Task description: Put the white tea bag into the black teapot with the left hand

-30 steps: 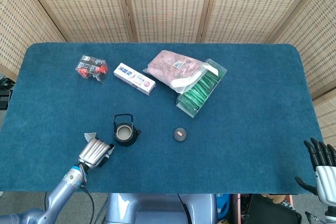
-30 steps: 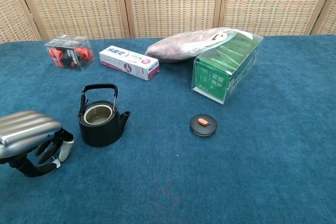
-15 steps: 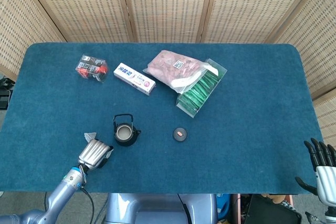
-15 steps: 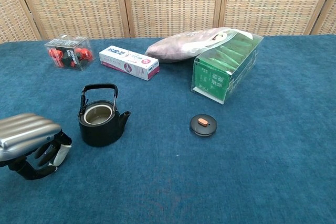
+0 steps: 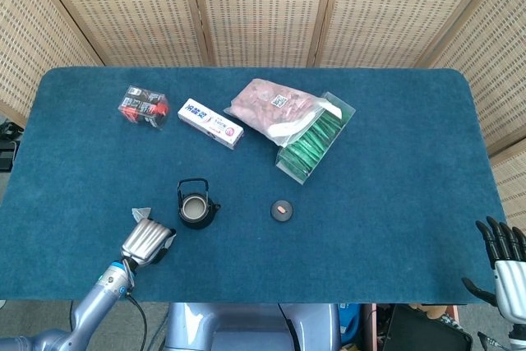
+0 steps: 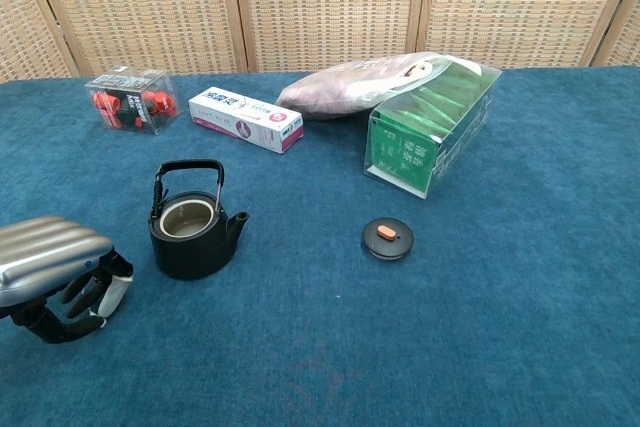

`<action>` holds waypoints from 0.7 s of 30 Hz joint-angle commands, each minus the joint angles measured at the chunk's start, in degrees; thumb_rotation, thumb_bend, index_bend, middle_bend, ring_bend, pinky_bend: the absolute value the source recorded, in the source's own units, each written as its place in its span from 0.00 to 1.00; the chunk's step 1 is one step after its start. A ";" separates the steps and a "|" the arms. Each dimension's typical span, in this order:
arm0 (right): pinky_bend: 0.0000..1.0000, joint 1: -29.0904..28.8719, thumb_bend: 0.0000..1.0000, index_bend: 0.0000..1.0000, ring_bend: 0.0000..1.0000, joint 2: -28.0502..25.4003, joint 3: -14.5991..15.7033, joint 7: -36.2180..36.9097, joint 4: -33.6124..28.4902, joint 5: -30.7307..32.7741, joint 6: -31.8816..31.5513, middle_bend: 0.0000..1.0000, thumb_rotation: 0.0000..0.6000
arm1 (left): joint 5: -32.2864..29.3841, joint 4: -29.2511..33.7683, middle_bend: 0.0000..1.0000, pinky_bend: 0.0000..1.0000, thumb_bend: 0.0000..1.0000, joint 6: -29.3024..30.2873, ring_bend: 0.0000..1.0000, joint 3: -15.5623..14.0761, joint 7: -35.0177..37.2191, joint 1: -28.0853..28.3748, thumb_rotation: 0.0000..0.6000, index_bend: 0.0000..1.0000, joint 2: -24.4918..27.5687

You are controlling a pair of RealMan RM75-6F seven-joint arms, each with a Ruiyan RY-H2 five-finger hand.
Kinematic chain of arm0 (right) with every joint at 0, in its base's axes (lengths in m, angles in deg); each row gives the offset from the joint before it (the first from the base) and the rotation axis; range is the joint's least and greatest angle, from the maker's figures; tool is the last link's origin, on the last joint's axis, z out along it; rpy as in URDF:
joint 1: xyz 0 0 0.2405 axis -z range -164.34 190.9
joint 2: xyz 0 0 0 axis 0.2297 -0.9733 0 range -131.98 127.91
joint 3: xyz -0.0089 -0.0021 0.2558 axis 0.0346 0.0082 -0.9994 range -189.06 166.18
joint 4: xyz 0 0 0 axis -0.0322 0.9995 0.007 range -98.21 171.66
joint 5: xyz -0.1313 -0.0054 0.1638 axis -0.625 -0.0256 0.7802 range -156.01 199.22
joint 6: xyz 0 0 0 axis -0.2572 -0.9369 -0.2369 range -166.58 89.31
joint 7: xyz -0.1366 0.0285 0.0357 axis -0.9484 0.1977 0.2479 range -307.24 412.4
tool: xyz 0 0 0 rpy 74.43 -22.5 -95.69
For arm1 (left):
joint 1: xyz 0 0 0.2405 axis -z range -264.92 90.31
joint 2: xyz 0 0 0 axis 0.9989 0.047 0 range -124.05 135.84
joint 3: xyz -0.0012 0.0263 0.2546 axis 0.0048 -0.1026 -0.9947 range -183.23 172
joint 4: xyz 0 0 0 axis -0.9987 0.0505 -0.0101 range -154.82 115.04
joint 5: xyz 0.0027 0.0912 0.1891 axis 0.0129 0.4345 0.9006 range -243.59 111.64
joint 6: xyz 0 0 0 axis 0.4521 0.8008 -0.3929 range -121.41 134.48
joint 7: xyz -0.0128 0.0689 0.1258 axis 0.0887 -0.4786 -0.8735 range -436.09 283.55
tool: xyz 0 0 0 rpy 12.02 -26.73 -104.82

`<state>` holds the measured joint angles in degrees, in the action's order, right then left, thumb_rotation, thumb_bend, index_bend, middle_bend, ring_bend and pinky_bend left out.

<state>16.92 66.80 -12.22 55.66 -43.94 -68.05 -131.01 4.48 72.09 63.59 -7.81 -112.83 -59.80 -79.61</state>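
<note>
The left hand (image 6: pixel 55 272), silver-backed with dark fingers, sits low at the near left of the blue felt table (image 5: pixel 394 203), fingers curled under around something white; the chest view shows a white piece among them, so it seems to hold the white tea bag (image 6: pixel 114 294), though how firmly cannot be told. In the head view a small pale corner (image 5: pixel 141 214) pokes out just beyond the left hand (image 5: pixel 146 240). Just right of the hand stands the black cast-iron teapot (image 6: pixel 190 227), open, handle upright, spout to the right; nothing lies between hand and pot. Its round black lid with an orange knob (image 6: pixel 387 238) lies well to the right. Farther back are a clear box of red-and-black items (image 6: pixel 128 99), a white and pink carton (image 6: pixel 246 118), a pink bag of dried goods (image 6: pixel 355 82) and a clear box of green packets (image 6: pixel 430 132), the bag resting on that box. Only the head view shows the right hand (image 5: pixel 503 265), spread and holding nothing, off the table's near right corner.
</note>
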 commanded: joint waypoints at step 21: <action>0.08 -0.35 0.07 0.09 0.00 0.12 -0.14 -0.19 -0.20 -0.39 0.28 0.12 1.00 | 9.10 6.78 0.71 0.51 0.57 8.25 0.60 0.74 6.79 -1.23 1.00 0.66 5.96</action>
<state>16.57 66.92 -12.36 55.46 -44.15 -68.44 -130.73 12.35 78.03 70.67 -7.29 -106.76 -60.73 -74.50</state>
